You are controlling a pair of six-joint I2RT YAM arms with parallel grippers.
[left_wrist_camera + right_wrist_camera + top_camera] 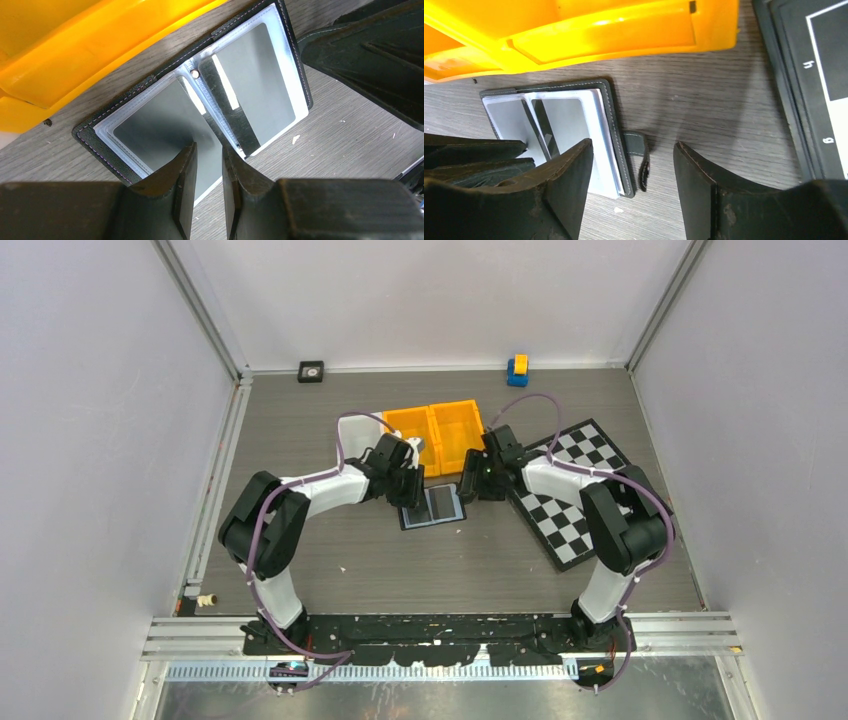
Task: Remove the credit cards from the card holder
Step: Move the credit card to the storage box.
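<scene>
The card holder lies open and flat on the table, in front of the yellow bins. In the left wrist view the card holder shows clear sleeves over flat grey cards, with a dark strip at the middle fold. One grey card lies within its sleeve under my left gripper, whose jaws stand a little apart with nothing pinched. My left gripper is at the holder's left side. My right gripper is wide open over the holder's right edge and its strap tab.
Two yellow bins stand just behind the holder. A checkerboard lies to the right, under the right arm. A small black square block and a blue and yellow toy sit at the back wall.
</scene>
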